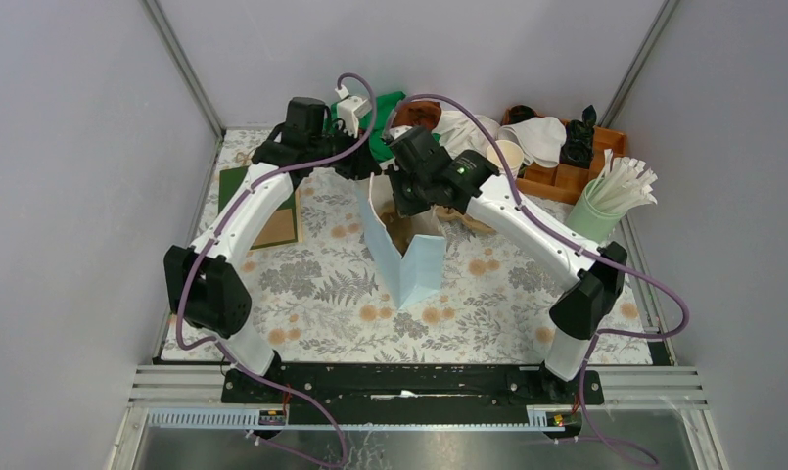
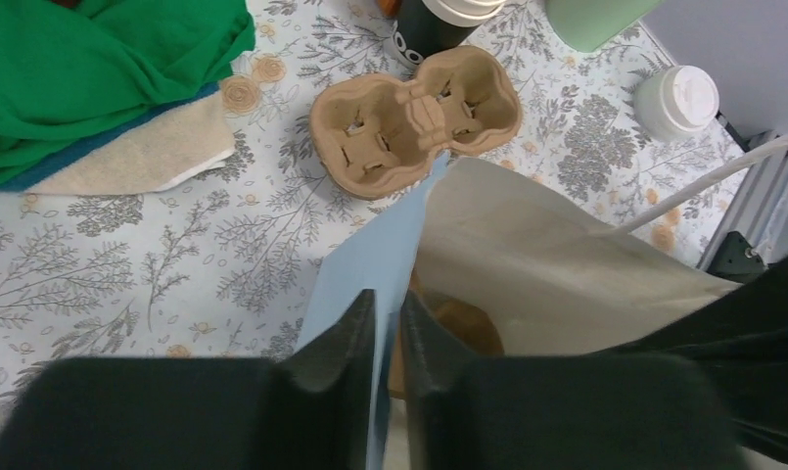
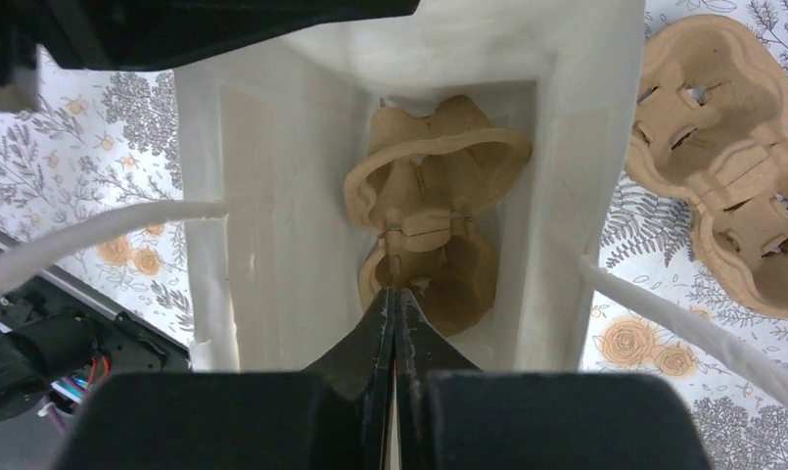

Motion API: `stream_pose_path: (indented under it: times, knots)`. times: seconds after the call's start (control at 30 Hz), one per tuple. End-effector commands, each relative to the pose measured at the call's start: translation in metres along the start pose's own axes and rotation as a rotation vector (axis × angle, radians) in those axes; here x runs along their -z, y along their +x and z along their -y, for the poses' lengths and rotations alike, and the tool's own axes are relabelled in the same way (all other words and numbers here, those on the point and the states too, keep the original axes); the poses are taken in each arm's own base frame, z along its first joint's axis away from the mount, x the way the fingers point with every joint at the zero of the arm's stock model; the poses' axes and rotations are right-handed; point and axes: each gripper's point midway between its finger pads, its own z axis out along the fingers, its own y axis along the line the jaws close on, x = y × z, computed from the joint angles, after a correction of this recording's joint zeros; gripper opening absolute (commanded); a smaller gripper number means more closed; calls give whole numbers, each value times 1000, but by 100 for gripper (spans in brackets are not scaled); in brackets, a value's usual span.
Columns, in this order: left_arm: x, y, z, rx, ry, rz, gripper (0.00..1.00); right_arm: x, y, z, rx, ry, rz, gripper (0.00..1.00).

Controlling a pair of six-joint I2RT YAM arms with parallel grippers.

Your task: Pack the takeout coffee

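Takeout coffee (image 2: 675, 101), white-lidded pale cup, stands upright well ahead-right of left jaws, which pinch the bag (image 2: 370, 255) wall; right jaws pressed together.

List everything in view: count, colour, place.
bag: one, blue outside, cream inside, open, mid-table
tray: two, brown pulp; one inside the bag, one on the table beside it
coffee: one, pale with white lid, upright on the table, outside the bag
cloth: one, green, far side
pad: one, beige, partly under the cloth
organiser: one, wooden, far right
holder: one, green, holding white sticks, right edge
board: one, brown and green, left side
tablecloth: one, floral, covering the table
left gripper: black, shut on the bag's blue edge
right gripper: black, shut on nothing, over the bag's mouth
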Motion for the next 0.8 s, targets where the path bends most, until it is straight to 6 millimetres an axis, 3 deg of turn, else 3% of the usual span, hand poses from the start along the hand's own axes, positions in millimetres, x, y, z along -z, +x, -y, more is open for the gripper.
stream_pose_path:
  times: [0.0, 0.07, 0.33, 0.53, 0.63, 0.77]
  knots:
    - [10, -26, 19, -115, 20, 55, 13, -9, 2, 1, 64, -17, 10, 1]
    - [12, -25, 25, -114, 17, 57, 0, -8, 10, 4, 82, -15, 7, 4]
    - [21, -27, 42, -84, 14, 98, 0, -15, 46, 15, 151, 21, -12, 14]
    - [34, -30, 54, -45, 18, 157, 0, -10, 55, 22, 184, 33, -18, 20]
    - [40, -31, 61, -25, 33, 172, 0, -6, 55, 18, 205, 22, -14, 20]
    - [42, -25, 69, 12, 65, 167, 0, 2, 34, 8, 208, 2, 30, 16]
